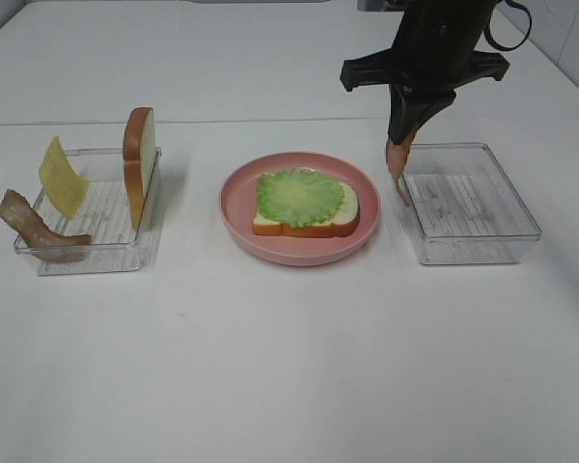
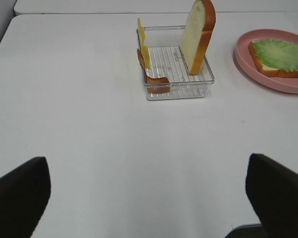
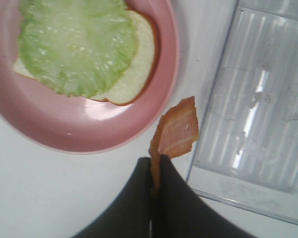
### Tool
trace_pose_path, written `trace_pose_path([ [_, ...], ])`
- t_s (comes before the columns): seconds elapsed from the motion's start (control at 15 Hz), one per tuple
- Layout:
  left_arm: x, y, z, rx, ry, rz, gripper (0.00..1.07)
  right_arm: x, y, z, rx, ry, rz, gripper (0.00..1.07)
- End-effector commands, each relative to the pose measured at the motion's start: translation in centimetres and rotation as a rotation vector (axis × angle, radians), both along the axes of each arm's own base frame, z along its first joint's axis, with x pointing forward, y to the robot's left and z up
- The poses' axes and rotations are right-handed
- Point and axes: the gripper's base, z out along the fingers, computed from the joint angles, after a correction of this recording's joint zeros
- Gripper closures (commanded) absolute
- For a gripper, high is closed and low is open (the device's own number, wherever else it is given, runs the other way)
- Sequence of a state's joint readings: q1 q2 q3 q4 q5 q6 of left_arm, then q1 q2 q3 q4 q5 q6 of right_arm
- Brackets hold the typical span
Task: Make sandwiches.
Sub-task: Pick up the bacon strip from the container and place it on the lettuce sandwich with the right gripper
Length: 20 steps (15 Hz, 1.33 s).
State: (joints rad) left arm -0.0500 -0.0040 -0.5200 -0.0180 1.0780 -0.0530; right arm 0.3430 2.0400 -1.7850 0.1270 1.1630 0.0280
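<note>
Right gripper [image 3: 152,174]: clamped on reddish-brown bacon strip [image 3: 178,130] hanging beneath, between round pink plate [image 3: 64,135] and clear plastic tray [image 3: 260,99]. Left gripper [image 2: 146,166]: spread wide, empty.

The high camera looks down on the whole table [image 1: 270,386]. The left wrist camera looks across it from afar; the right wrist camera looks down closely. All three show the pink plate [image 1: 299,253].

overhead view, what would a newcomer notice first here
The pink plate in the middle holds a bread slice topped with lettuce. Just right of it, the right hand pinches a bacon strip that dangles between the plate and a clear tray. On the left, a second tray holds an upright bread slice, cheese and a second bacon strip draped over its wall.
</note>
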Motion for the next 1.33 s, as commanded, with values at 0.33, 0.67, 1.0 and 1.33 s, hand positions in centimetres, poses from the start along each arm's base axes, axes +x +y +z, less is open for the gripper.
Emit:
trace_pose_path([
  [0.33,-0.2,-0.1,0.0,-0.006,-0.021,-0.004,0.06,-0.3,4.2,1.0,0.162,-0.101,0.061,1.07],
  [0.67,-0.2,-0.1,0.0,-0.006,-0.021,-0.004,0.06,-1.3,9.7,0.1,0.229,-0.214,0.136,1.07],
  [1.0,-0.2,-0.1,0.0,-0.006,-0.021,-0.004,0.06,-1.3,12.4,-3.9,0.212,-0.194,0.172,1.07],
  [1.33,-0.2,-0.1,0.0,-0.006,-0.021,-0.004,0.06,0.2,10.7,-7.1,-0.045,-0.248,0.158,1.07],
])
